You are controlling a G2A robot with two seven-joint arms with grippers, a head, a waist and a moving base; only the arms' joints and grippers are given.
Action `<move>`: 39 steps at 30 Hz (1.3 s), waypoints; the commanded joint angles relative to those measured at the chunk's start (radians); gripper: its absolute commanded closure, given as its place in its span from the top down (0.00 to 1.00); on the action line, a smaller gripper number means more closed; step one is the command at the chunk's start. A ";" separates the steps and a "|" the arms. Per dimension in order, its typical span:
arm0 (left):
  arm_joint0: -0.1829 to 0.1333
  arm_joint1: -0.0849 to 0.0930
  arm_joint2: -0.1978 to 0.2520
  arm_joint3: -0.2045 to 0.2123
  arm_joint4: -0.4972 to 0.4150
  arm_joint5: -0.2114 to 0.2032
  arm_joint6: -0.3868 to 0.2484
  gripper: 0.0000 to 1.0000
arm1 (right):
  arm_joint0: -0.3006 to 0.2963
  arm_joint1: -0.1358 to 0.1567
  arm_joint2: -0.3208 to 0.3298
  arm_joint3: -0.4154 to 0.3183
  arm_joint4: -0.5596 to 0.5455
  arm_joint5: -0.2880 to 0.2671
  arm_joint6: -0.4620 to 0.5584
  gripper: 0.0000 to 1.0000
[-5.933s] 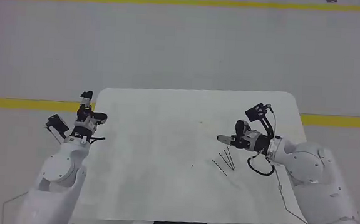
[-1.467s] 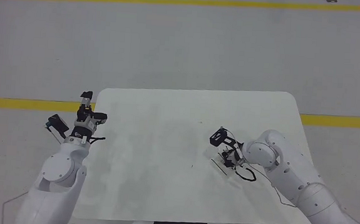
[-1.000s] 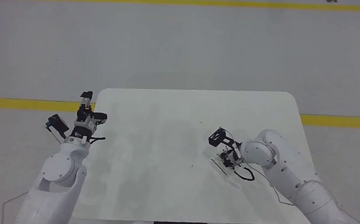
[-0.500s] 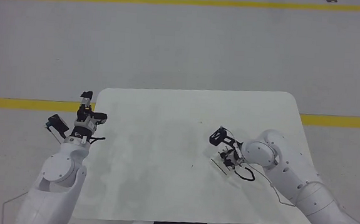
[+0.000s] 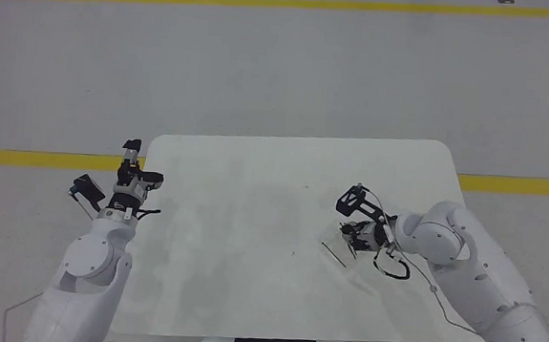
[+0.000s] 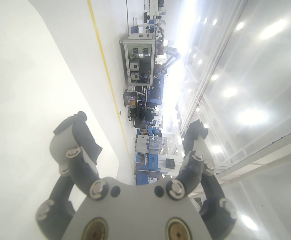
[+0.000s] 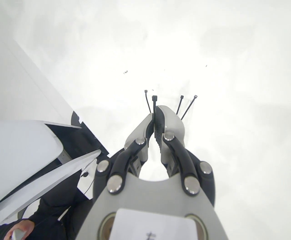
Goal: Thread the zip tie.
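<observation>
The right gripper [image 7: 154,118] is pinched shut on one zip tie [image 7: 154,99] low over the right of the table [image 5: 242,226], head poking past the fingertips, spare ties [image 7: 181,97] just beside. Lift slowly and straight so none drags along. The left gripper [image 6: 137,123] hangs open at the left edge, ready for the tail.

The right gripper [image 7: 155,114], which had been hovering off to the side, came down over the ties and closed its fingers [image 7: 168,118] on one zip tie [image 7: 154,102]. It has since shifted only slightly, still right by the other ties [image 7: 185,105].
</observation>
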 commanded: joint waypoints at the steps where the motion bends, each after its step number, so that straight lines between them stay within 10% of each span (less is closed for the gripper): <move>1: 0.000 0.000 0.000 0.000 0.000 0.000 0.000 1.00 | -0.020 0.010 0.021 -0.029 0.042 0.001 -0.008 0.00; 19: -0.005 -0.003 0.010 -0.004 0.014 -0.012 0.005 1.00 | -0.053 0.012 0.039 -0.009 0.134 0.048 -0.117 0.00; 28: -0.059 -0.022 0.188 -0.022 0.189 -0.068 0.045 1.00 | -0.133 -0.001 0.087 0.044 0.347 0.092 -0.379 0.00; 33: -0.110 -0.043 0.317 -0.011 0.242 -0.109 0.106 1.00 | -0.146 -0.005 0.110 0.077 0.499 0.003 -0.426 0.00; 39: -0.115 -0.046 0.328 -0.012 0.242 -0.121 0.115 1.00 | -0.145 -0.006 0.111 0.078 0.516 0.001 -0.425 0.00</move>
